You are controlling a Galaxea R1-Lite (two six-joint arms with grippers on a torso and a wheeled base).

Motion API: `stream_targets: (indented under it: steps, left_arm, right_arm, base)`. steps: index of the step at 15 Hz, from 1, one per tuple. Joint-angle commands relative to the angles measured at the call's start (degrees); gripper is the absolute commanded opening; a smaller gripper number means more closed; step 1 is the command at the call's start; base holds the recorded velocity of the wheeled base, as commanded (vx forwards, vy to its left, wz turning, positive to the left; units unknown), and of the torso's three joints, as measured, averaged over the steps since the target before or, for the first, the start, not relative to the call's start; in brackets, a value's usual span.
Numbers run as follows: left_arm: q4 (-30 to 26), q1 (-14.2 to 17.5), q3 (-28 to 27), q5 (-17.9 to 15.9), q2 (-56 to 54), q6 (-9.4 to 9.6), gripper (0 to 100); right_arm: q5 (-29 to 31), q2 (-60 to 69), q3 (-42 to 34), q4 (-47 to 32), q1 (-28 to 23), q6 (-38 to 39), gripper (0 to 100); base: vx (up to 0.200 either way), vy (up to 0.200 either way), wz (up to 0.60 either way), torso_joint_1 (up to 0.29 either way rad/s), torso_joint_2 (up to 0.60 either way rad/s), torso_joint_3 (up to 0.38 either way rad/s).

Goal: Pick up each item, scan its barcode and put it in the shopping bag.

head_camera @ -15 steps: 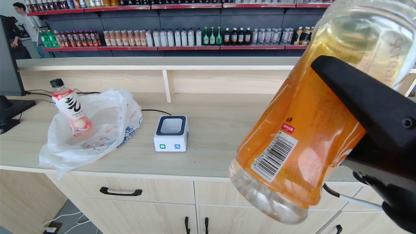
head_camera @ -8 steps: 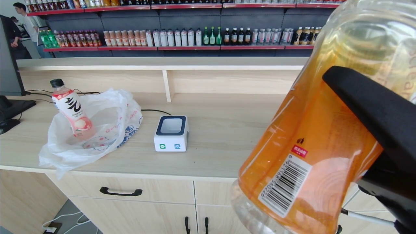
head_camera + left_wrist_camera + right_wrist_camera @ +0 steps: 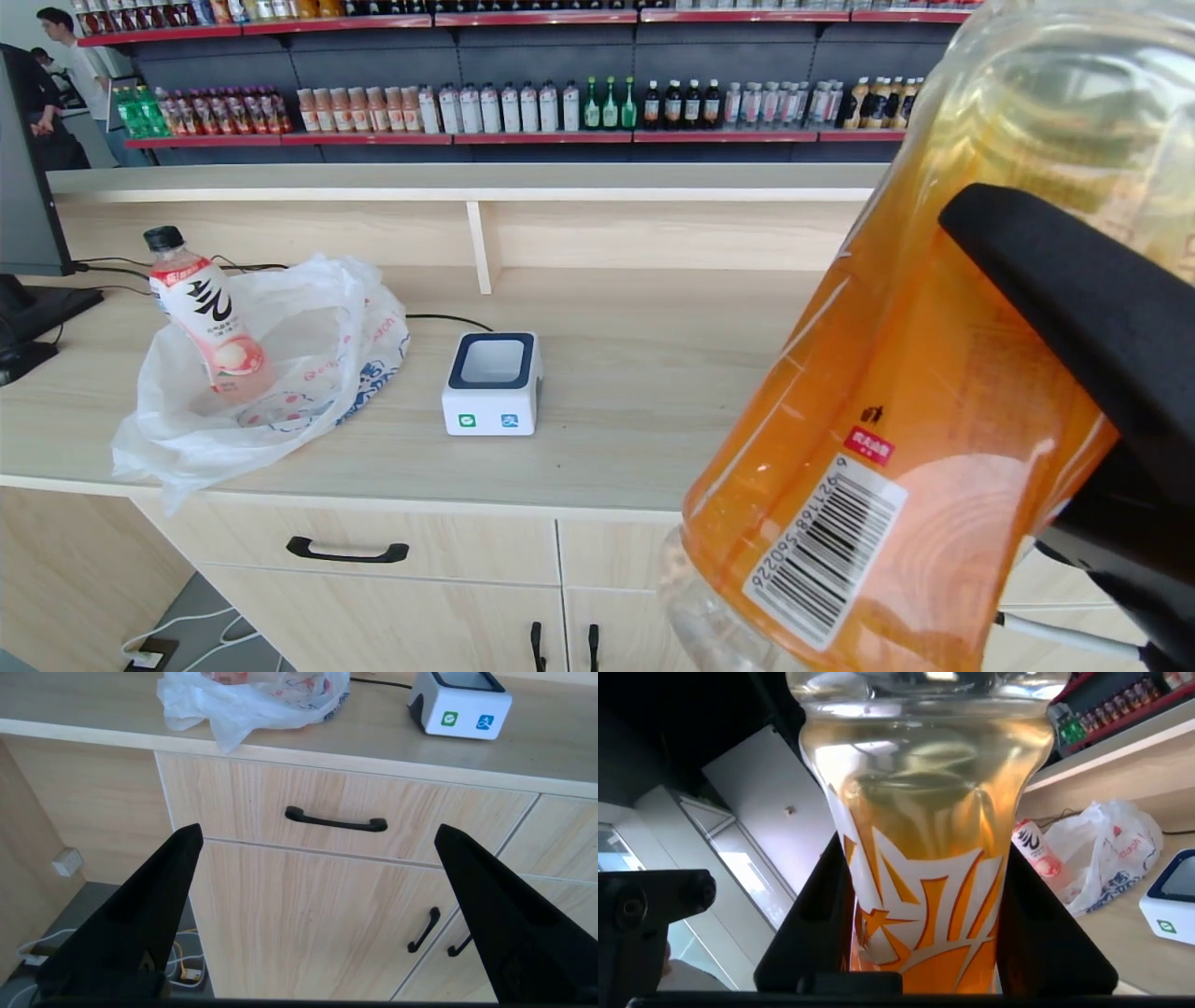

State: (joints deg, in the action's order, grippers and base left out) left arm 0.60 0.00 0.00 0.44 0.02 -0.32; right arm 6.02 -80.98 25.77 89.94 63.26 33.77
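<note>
Your right end effector (image 3: 924, 943) clamps the orange drink bottle (image 3: 896, 392) clear of the bench (image 3: 635, 411), tilted with its barcode showing, likely bound for the scanner (image 3: 492, 383). Your left end effector (image 3: 318, 905) hangs spread and empty.

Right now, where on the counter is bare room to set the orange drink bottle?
Widest bare patch: light wooden counter right of the white box scanner with dark-blue rim. A narrow strip between scanner and white plastic shopping bag. Left end crowded: bag, pink-labelled bottle.
</note>
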Motion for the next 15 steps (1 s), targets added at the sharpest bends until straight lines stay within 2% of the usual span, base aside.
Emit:
stream_targets:
  steps: [1, 8, 9, 10, 15]
  left_arm:
    - [0.0, 0.0, 0.0, 0.0, 0.1, -0.03, 100]
    - [0.0, 0.0, 0.0, 0.1, 0.1, -0.03, 100]
    - [0.0, 0.0, 0.0, 0.1, 0.1, -0.03, 100]
    - [0.1, 0.0, 0.0, 0.1, 0.0, -0.03, 100]
    - [0.0, 0.0, 0.0, 0.1, 0.0, -0.03, 100]
  right_arm:
    - [0.0, -0.7, 0.2, 0.1, 0.0, -0.4, 0]
    - [1.2, -7.4, 0.9, 0.1, -1.1, -15.3, 0]
    - [4.2, -8.9, 2.1, 0.1, -1.1, -19.3, 0]
    - [4.7, -8.9, 2.3, 0.1, -1.2, -21.6, 0]
    - [4.6, -7.3, 0.3, -7.1, -10.1, -33.9, 0]
  base:
    - [0.0, 0.0, 0.0, 0.0, 0.0, 0.0]
    - [0.0, 0.0, 0.0, 0.0, 0.0, 0.0]
    - [0.0, 0.0, 0.0, 0.0, 0.0, 0.0]
    - [0.0, 0.0, 0.0, 0.0, 0.0, 0.0]
    - [0.0, 0.0, 0.0, 0.0, 0.0, 0.0]
